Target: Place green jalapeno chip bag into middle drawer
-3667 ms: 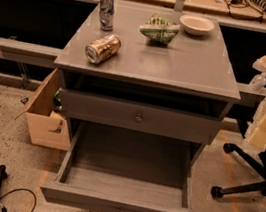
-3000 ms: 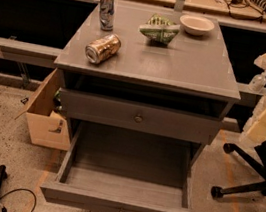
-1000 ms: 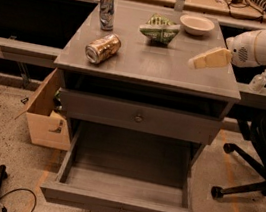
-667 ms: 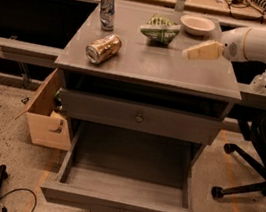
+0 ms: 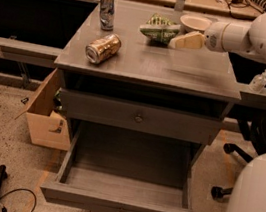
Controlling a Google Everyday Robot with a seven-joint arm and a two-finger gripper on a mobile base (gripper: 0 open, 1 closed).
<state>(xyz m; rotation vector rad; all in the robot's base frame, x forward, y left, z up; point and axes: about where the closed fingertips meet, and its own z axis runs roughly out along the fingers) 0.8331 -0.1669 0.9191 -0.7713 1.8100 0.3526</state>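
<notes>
The green jalapeno chip bag [image 5: 159,27] lies crumpled at the back of the grey cabinet top [image 5: 189,72], just left of a white bowl. My gripper [image 5: 178,41] hangs low over the cabinet top right beside the bag's right end, reaching in from the right on the white arm [image 5: 256,35]. The middle drawer [image 5: 125,185] is pulled out wide below, and its grey floor is bare. Above it is another flat grey drawer front [image 5: 139,116] with a round knob, which is closed.
A gold can [image 5: 102,48] lies on its side at the front left of the top. A silver can [image 5: 106,10] stands behind it. The white bowl [image 5: 195,22] sits at the back. A cardboard box [image 5: 45,113] stands on the floor at left, a chair base [image 5: 229,149] at right.
The arm has come in from the right edge and swung left over the cabinet top, bringing the gripper up beside the chip bag. The bag, cans and drawer have not moved.
</notes>
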